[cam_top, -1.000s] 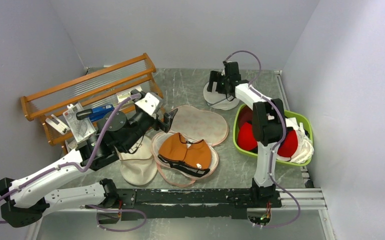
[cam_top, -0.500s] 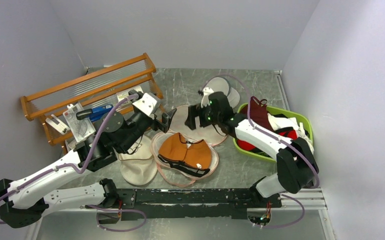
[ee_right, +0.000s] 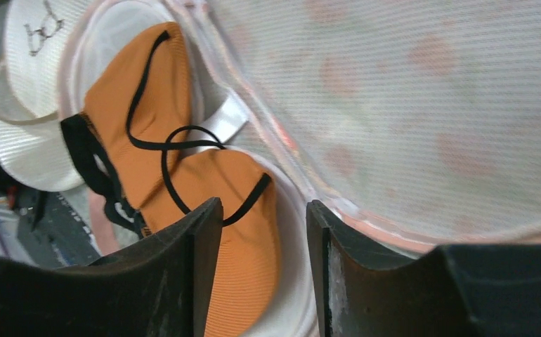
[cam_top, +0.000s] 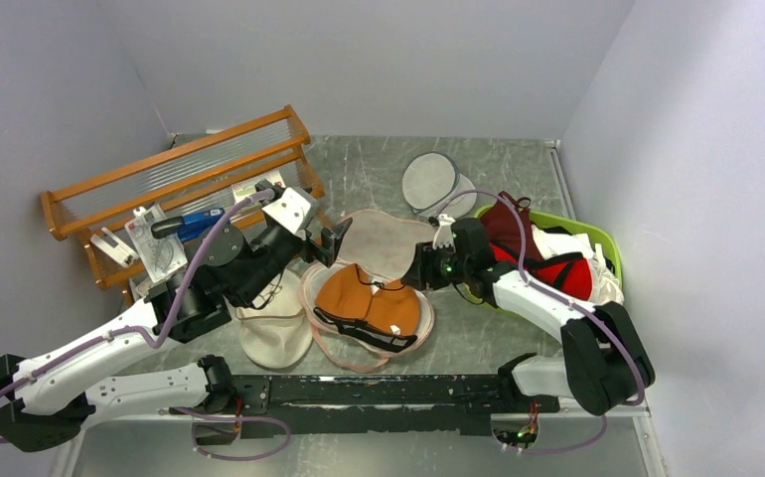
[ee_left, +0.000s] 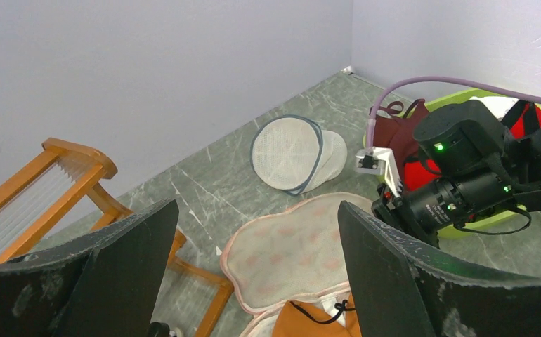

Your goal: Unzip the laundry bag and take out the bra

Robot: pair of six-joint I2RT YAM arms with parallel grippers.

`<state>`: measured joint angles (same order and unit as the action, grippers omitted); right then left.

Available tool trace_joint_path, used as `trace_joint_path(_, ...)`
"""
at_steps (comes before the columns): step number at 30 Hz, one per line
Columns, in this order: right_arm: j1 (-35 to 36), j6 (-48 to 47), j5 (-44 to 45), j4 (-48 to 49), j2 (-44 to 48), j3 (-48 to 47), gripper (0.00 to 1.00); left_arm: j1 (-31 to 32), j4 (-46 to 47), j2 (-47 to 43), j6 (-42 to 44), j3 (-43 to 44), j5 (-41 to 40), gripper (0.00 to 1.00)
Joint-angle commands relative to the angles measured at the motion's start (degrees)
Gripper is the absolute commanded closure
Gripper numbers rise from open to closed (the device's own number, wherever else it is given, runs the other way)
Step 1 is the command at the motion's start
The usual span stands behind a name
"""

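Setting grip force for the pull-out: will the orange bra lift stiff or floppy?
The bra holds domed cups in the open laundry bag, so probably semi-stiff and light. Its thin black straps lie in loose loops: likely floppy, may dangle and snag the rim.

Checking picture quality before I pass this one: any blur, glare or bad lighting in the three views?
Top external: even light, soft shadows, everything sharp. Left wrist: the far floor is sharp, its own fingers dark and slightly soft. Right wrist: bra crisp, bag mesh near the lens blurred. No glare in any view.
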<state>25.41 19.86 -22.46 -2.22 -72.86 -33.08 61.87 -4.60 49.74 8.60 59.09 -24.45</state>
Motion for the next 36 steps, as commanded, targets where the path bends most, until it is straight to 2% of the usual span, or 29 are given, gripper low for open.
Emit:
trace_joint_path(1,0.0,2.5,-8.0,6.9,-3.0,0.8,0.56,0.6,-0.2,0.2,0.4,1.5,-1.0,0.05)
trace_joint_path(11,0.1,7.3,-14.4,16.5,-8.1,3.9,0.66,1.5,-0.7,0.9,0.8,1.8,-1.5,0.04)
trace_joint_path(16,0.1,7.8,-15.1,15.7,-8.5,3.0,0.82,1.8,-1.0,1.4,1.1,2.0,-1.9,0.04)
trace_joint_path(22,0.1,5.8,-14.1,9.8,-1.2,-0.2,1.0,2.1,-1.1,1.4,1.3,2.1,-2.2,0.04)
trace_joint_path(27,0.0,5.2,-13.3,8.7,3.7,-0.6,1.0,2.2,-1.2,1.7,1.3,2.1,-2.2,0.05)
trace_joint_path(36,0.1,8.2,-20.3,15.0,8.9,0.5,1.0,2.3,-1.3,1.9,1.4,2.2,-2.2,0.05)
